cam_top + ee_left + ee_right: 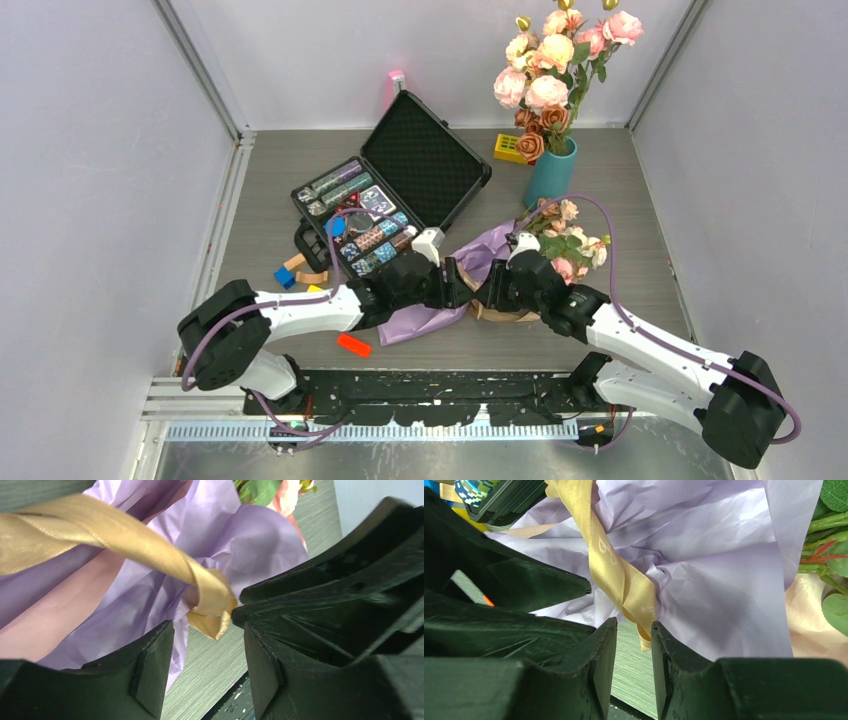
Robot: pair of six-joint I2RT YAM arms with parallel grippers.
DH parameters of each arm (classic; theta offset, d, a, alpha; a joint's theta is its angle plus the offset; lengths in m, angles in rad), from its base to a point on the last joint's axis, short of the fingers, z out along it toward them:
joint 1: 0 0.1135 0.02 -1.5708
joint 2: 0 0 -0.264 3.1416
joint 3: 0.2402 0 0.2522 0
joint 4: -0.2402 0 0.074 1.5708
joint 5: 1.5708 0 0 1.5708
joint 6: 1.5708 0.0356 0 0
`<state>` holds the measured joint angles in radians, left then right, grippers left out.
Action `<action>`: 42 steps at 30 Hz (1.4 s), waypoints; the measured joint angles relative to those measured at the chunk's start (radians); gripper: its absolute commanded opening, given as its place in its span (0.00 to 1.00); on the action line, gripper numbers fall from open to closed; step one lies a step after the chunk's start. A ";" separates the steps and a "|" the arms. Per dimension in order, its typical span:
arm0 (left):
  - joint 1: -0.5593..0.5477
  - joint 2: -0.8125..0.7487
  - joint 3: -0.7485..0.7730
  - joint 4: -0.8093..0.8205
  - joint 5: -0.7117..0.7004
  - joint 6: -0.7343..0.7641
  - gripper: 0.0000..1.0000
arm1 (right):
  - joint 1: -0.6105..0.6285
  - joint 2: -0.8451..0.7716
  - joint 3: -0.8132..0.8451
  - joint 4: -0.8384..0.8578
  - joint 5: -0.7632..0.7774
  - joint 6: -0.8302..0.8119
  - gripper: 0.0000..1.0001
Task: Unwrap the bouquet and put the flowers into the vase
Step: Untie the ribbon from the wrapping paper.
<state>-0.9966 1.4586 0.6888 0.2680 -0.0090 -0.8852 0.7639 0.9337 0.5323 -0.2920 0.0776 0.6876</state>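
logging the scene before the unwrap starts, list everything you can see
bouquet: one, lilac paper lined pink, mid-table between the claws
ribbon: one, tan, tied round the paper
flowers: one small bunch, pink, peach and white, at the bouquet's end nearest the vase
vase: one, teal, upright, back right
large roses: one bunch, pink-cream and rust, in the vase
case: one, black, open, back middle
yellow block: one, left of the vase
blue block: one, left of the case
orange block: one, near edge
table: one, grey
left claw: open, at the knot
right claw: open, ribbon tail between its fingers
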 measured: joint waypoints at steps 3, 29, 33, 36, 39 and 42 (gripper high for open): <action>-0.011 -0.018 0.025 -0.018 -0.035 0.025 0.55 | 0.000 0.000 -0.003 0.000 0.004 0.001 0.37; -0.031 0.075 0.145 -0.117 -0.085 0.068 0.38 | 0.000 0.031 -0.016 0.030 0.031 0.020 0.31; -0.031 0.100 0.151 -0.113 -0.082 0.071 0.17 | -0.001 0.036 -0.021 0.032 0.033 0.020 0.27; -0.031 0.116 0.153 -0.113 -0.079 0.075 0.04 | -0.001 0.036 -0.022 0.039 0.034 0.019 0.17; -0.031 0.116 0.153 -0.114 -0.082 0.077 0.00 | -0.001 0.043 -0.023 0.047 0.035 0.019 0.05; -0.031 0.100 0.153 -0.133 -0.096 0.079 0.00 | -0.001 0.049 -0.023 0.048 0.047 0.023 0.00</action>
<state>-1.0275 1.5589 0.8417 0.1352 -0.1047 -0.8059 0.7628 0.9825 0.5098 -0.2440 0.1242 0.7105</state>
